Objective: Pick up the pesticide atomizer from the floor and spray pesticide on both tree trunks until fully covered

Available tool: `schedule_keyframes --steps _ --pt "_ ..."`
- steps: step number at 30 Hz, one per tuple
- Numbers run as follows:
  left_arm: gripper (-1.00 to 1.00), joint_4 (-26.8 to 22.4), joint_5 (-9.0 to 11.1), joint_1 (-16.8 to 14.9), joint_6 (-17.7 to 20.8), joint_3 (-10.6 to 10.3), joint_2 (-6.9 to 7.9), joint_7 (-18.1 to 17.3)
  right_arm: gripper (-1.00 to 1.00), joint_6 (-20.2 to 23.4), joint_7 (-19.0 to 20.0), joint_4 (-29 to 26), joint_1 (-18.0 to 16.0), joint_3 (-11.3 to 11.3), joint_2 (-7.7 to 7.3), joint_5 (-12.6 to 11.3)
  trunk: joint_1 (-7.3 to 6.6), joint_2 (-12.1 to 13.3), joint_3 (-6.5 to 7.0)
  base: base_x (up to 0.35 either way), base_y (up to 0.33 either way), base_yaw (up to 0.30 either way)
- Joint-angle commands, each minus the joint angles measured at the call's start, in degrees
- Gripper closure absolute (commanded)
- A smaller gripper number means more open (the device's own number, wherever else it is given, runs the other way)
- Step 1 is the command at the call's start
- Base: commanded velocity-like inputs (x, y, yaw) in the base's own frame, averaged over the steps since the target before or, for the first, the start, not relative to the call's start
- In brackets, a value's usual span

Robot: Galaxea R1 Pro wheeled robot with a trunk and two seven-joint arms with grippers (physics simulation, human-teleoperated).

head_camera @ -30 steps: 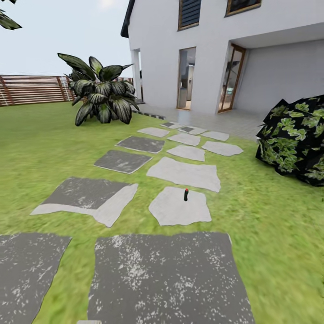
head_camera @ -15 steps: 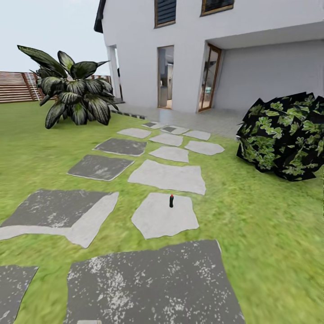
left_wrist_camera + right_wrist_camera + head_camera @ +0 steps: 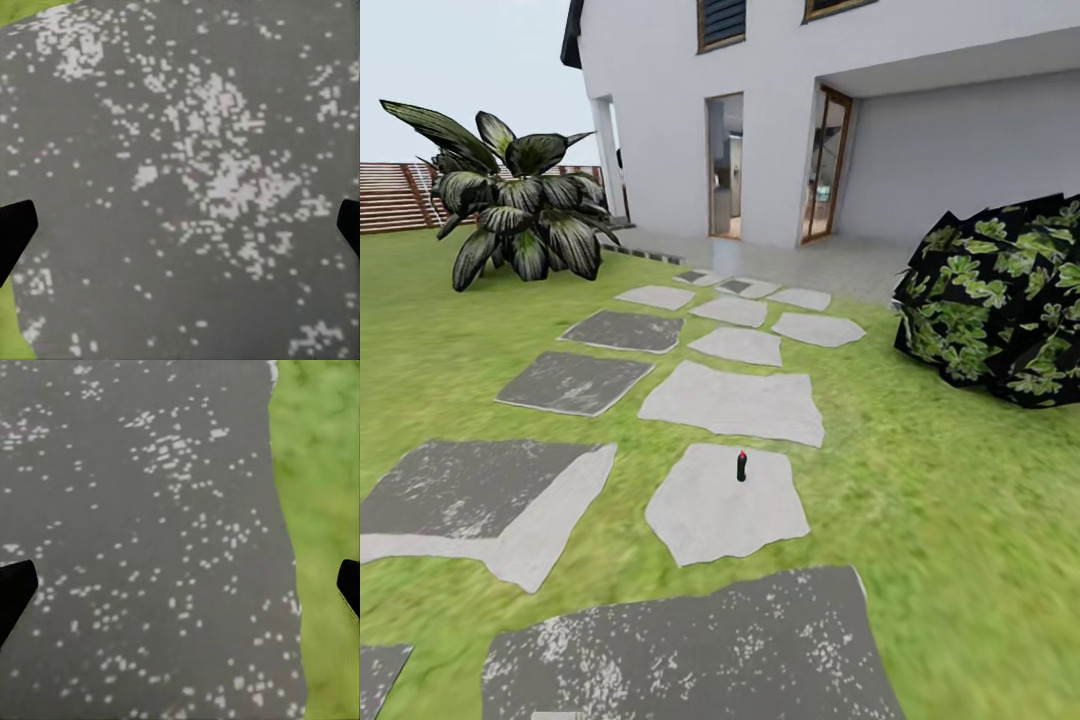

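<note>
Grass floor (image 3: pixel 450 330), grey stepping stones (image 3: pixel 735 402), pesticide atomizer (image 3: pixel 741 466) upright on one

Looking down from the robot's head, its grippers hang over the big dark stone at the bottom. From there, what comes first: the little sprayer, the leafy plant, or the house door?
1. Sprayer, upright on the pale stone just ahead.
2. Leafy plant, far left by the fence.
3. House door, farthest, straight ahead.

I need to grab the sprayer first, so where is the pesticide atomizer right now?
In the head view, the pesticide atomizer stands upright on a pale stepping stone near centre, just beyond the big dark speckled slab.
</note>
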Motion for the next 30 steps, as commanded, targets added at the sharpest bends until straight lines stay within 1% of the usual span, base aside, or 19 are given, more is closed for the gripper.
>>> schedule_keyframes --steps 1,19,30 --pt "-1.00 0.0 0.0 0.0 0.0 0.0 -0.01 0.0 -1.00 0.0 0.0 0.0 0.0 0.0 0.00 0.0 0.00 0.0 0.00 0.338 0.000 0.000" --pt "-1.00 0.0 0.0 0.0 0.0 0.0 -0.04 0.0 -1.00 0.0 0.0 0.0 0.0 0.0 0.00 -0.1 0.00 0.0 0.00 0.339 -0.002 0.000" --pt "-1.00 0.0 0.0 0.0 0.0 0.0 -0.07 0.0 -1.00 0.0 0.0 0.0 0.0 0.0 0.00 -0.1 0.00 0.0 0.00 0.313 -0.109 0.000"
